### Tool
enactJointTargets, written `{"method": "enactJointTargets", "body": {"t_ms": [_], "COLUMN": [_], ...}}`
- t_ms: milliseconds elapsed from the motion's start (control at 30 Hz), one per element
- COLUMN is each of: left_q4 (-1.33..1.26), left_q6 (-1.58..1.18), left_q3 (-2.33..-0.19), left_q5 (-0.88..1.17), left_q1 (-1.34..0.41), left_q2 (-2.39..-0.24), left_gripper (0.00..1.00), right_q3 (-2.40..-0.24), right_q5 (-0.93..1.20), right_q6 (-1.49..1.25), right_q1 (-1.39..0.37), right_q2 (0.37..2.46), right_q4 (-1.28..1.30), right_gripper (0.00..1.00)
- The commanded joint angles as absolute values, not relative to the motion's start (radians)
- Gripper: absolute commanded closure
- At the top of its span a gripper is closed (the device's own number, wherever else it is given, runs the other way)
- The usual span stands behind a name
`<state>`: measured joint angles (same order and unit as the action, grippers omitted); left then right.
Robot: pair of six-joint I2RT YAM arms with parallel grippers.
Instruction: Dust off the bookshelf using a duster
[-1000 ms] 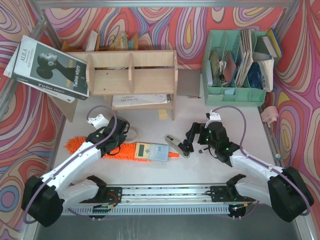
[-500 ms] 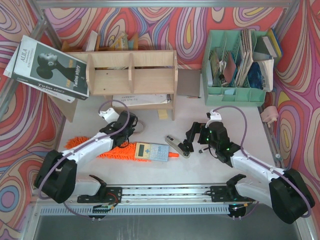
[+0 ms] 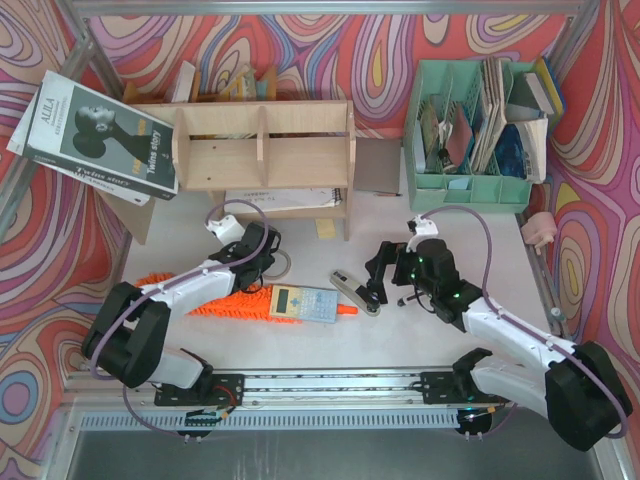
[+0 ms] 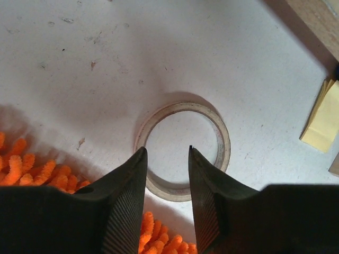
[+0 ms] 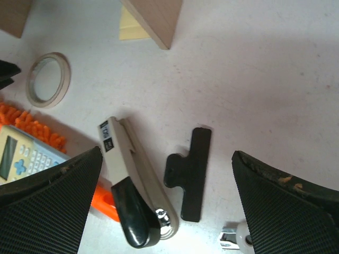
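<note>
The orange duster [image 3: 205, 296] lies flat on the table in front of the plywood bookshelf [image 3: 262, 150]. Its right part sits under a cream and light blue calculator [image 3: 305, 302], and its handle tip [image 5: 103, 203] pokes out beside a stapler. My left gripper [image 3: 270, 262] hovers just past the duster's far edge. In the left wrist view the left gripper [image 4: 167, 153] stands narrowly open and empty, with fluffy strands [image 4: 32, 169] below it and a tape ring [image 4: 225, 143] ahead. My right gripper [image 3: 378, 283] is wide open and empty above a black clip [image 5: 188, 174].
A beige stapler [image 3: 355, 292] lies between calculator and right gripper. Yellow sticky notes [image 3: 325, 228] sit by the shelf's right leg [image 5: 156, 16]. A green file organiser [image 3: 475, 130] stands at the back right. A book [image 3: 95, 135] leans at the shelf's left.
My left arm has reached forward and right, from over the duster to the tape ring, and its jaws have parted slightly. The right arm has barely moved.
</note>
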<state>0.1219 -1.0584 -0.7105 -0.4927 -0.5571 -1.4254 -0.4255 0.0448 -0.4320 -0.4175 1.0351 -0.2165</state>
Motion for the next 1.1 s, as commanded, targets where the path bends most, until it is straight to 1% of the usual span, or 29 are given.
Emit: {"method": "enactJointTargets", "body": {"t_ms": [0, 100, 300, 367, 467, 500, 733, 1067], "left_q4": [0.144, 0.24, 0.389, 0.421, 0.456, 0.47, 0.526, 0.501], "left_q6": [-1.029, -1.027, -0.98, -0.96, -0.91, -0.895, -0.844, -0.831], "left_q3": [-0.723, -0.735, -0.697, -0.675, -0.649, -0.645, -0.586, -0.509], "left_q5": [-0.475, -0.483, -0.475, -0.472, -0.452, -0.448, -0.431, -0.362], "left_q1": [-0.553, -0.553, -0.553, -0.553, -0.551, -0.551, -0.51, -0.433], "left_q2": [-1.389, -1.309, -1.063, -0.992, -0.9, -0.877, -0.755, -0.669], "left_gripper": [0.56, 0.49, 0.21, 0.12, 0.04, 0.02, 0.02, 0.02], "right_q3": [-0.476, -0.502, -0.537, -0.52, -0.494, -0.502, -0.595, -0.72], "right_q5": [0.066, 0.031, -0.083, -0.064, -0.022, -0.016, 0.046, 0.098], "right_q6": [-0.378, -0.326, -0.143, -0.1, -0.005, 0.026, 0.191, 0.294], "right_q1": [-0.471, -0.549, -0.753, -0.789, -0.854, -0.881, -0.986, -0.998], "right_q2": [1.026, 1.035, 1.051, 1.047, 1.04, 1.047, 1.188, 1.388], "right_q4": [-0.206, -0.199, -0.229, -0.275, -0.35, -0.35, -0.301, -0.28], "right_gripper": [0.02, 0.01, 0.01, 0.01, 0.01, 0.01, 0.01, 0.01]}}
